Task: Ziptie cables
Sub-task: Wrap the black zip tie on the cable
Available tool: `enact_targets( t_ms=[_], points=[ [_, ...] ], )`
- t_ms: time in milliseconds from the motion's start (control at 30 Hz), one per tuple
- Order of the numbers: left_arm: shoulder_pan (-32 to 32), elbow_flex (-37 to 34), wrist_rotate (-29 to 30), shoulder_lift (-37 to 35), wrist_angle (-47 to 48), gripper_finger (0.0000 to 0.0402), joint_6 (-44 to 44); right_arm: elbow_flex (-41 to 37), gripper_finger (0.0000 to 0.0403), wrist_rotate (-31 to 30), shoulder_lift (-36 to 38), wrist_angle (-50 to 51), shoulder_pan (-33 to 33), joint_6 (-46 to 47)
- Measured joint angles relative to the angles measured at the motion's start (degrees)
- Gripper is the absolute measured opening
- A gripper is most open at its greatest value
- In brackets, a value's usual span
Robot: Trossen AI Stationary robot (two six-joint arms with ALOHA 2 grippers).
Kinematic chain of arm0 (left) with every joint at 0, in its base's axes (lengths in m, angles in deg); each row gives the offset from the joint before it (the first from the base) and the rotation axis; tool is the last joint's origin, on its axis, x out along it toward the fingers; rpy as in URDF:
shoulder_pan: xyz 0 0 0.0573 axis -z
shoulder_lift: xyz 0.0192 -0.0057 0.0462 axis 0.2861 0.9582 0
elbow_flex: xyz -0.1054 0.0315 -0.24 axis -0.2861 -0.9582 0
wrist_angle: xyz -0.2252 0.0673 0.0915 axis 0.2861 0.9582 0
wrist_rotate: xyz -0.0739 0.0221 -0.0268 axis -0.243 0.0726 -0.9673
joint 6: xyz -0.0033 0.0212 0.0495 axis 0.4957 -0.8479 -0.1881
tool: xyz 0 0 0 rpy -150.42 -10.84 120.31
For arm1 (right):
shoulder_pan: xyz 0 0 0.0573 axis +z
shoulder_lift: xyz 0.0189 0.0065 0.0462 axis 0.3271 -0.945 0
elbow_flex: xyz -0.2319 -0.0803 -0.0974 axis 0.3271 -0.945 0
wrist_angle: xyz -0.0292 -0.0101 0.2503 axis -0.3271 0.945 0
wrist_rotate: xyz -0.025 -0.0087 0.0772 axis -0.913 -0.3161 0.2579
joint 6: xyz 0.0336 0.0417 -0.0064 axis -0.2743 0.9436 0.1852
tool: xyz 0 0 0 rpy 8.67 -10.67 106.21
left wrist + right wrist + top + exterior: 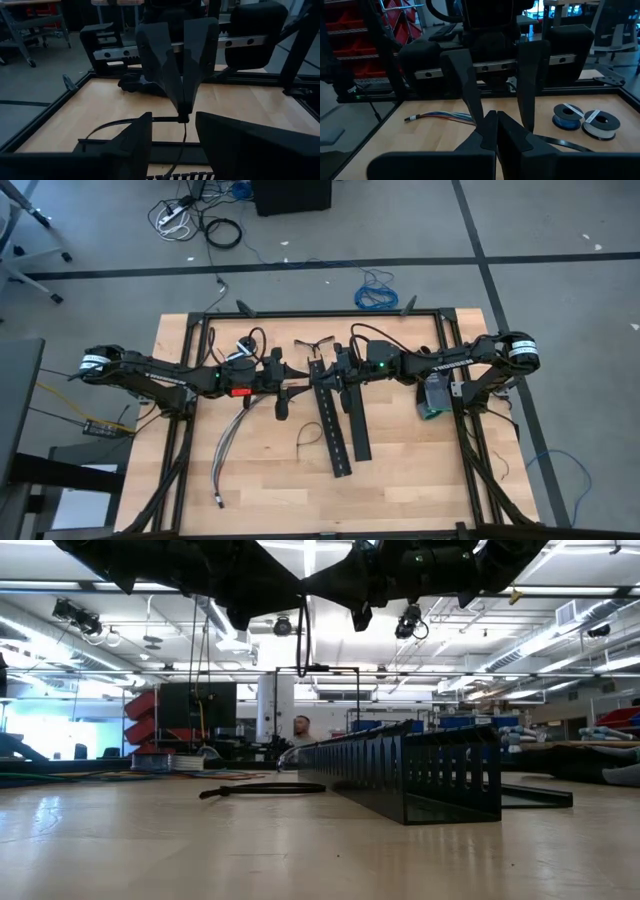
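Note:
Both grippers meet tip to tip above the middle of the table. My right gripper [318,377] is shut on a thin black ziptie [125,121], which also shows in the low view as a thin strand [303,635] hanging below the arms. My left gripper [290,385] is open, with one finger on either side of the right fingertips [183,107]; I see nothing held between its fingers. The cables [232,442], a loose bundle of thin pale wires, lie flat on the wood on the near left. A second ziptie [308,438] lies curled on the table. My right gripper pinches the ziptie [172,119] at the very ends of its two shut fingers, which point level toward the table's left. From there one stretch of the ziptie runs sideways and curves down, and another [181,145] hangs down between the left fingers, clear of the table.
Two wide black strips, one slotted and one plain, lie side by side on the table under and in front of the grippers. Two wire spools [585,120] sit on the wood. A black frame [455,430] borders the table. The wood on the near side is mostly bare.

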Motion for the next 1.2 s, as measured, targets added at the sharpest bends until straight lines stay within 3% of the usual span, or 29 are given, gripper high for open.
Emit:
enact_targets(
  t_ms=[200,667,1200],
  points=[
    [0.0,0.0,0.0,0.0,-0.01,0.014,0.35,0.0,0.0,0.0,0.0,0.0,0.0,-0.04],
    [0.02,0.0,-0.26,0.0,0.06,0.0032,0.07,0.0,0.0,-0.25,0.0,-0.25,-0.04,-0.07],
    [0.02,0.0,-0.66,0.0,1.0,0.0021,-0.02,0.0,0.0,0.0,0.0,-2.99,-0.02,-0.35]
  ],
)
